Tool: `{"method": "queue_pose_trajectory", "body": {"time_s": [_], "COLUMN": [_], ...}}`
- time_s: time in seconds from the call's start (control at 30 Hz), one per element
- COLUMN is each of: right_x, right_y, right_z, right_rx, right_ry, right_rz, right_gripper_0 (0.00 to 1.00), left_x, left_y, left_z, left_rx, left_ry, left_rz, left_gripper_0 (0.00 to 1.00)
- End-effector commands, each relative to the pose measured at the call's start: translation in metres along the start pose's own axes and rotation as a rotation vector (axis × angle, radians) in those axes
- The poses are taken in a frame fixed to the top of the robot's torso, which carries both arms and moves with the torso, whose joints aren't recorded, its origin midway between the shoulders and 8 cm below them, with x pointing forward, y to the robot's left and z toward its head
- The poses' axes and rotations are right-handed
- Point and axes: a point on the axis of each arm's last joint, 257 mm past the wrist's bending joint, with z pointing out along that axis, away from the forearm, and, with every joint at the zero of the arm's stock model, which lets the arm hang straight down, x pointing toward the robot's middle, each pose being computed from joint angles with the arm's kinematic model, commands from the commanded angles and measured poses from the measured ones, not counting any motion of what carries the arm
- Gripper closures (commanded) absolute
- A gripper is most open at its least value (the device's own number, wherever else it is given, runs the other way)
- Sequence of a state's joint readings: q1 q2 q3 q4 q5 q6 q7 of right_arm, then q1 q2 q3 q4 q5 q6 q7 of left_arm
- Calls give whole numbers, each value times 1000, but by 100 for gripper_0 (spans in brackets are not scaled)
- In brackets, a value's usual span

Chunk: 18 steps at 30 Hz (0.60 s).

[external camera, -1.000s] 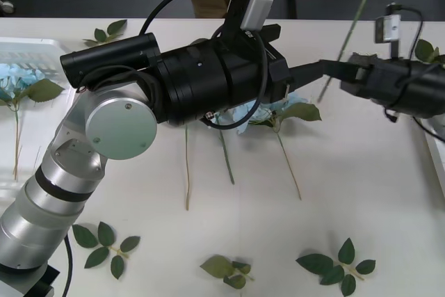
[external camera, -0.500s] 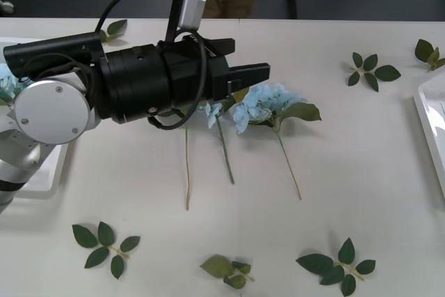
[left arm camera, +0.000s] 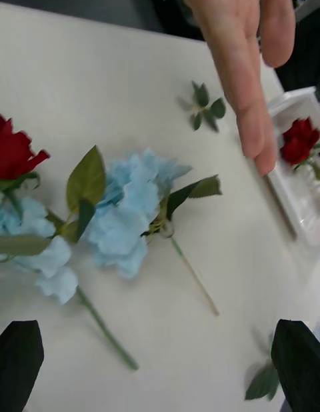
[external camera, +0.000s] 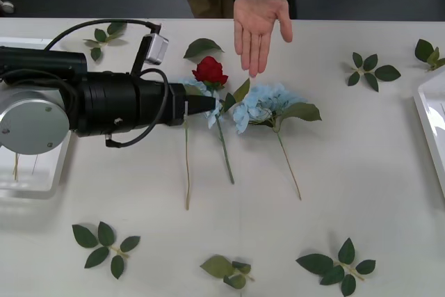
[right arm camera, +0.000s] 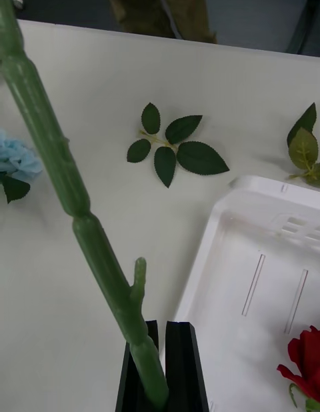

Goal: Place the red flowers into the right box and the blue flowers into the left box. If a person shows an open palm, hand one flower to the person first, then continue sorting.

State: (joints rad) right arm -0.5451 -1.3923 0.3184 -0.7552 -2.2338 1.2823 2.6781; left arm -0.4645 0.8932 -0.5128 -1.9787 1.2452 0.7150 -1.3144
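A person's bare open palm (external camera: pixel 261 29) hovers over the table's far side, above 1 deep red artificial rose (external camera: pixel 209 71) and pale blue fluffy flower clusters (external camera: pixel 259 103) lying mid-table. The left gripper (left arm camera: pixel 160 362), jaws wide apart, hangs just beside them. The right gripper (right arm camera: pixel 159 369) is clamped on a ribbed green rose stem (right arm camera: pixel 63 179) over the white plastic right box (right arm camera: pixel 230 265). Light, floppy flowers: grasp mid-stem, never the soft heads.
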Motion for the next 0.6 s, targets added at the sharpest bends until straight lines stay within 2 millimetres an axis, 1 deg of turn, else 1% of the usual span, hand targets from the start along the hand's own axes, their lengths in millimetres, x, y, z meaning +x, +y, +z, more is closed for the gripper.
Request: {"method": "queue_pose_trajectory", "body": {"time_s": [0.03,0.1,0.13,0.17,0.23,0.27,0.37,0.47,0.5,0.53,0.6], "right_x": [-4,-7,-14,-16,-30,-34,-56,-74,-83,-87,-104], "right_y": [3,11,22,26,44,48,71,86,93,97,113], "right_z": [-1,3,9,12,30,35,62,83,92,99,117], "right_rx": [-18,-47,-84,-98,-147,-159,-200,-207,-206,-203,-198], "right_ry": [-31,-42,-69,-76,-124,-139,-207,-258,-281,-289,-317], "right_rz": [-3,-1,2,1,-7,-6,-18,-27,-31,-28,-17], "right_gripper_0": [100,100,100,100,100,100,100,100,100,100,100], "left_x": [-3,-1,1,1,0,0,0,-1,-1,-1,0], "left_y": [28,33,39,41,47,46,48,47,49,48,48], "left_z": [-10,-11,-12,-13,-14,-13,-13,-13,-13,-13,-13], "left_rx": [-108,-133,-158,-166,-188,-188,-193,-193,-196,-195,-196], "left_ry": [41,52,61,61,56,55,54,52,52,51,53], "left_rz": [-56,-64,-80,-82,-88,-94,-92,-89,-88,-87,-86], "left_gripper_0": [0,0,0,0,0,0,0,0,0,0,0]}}
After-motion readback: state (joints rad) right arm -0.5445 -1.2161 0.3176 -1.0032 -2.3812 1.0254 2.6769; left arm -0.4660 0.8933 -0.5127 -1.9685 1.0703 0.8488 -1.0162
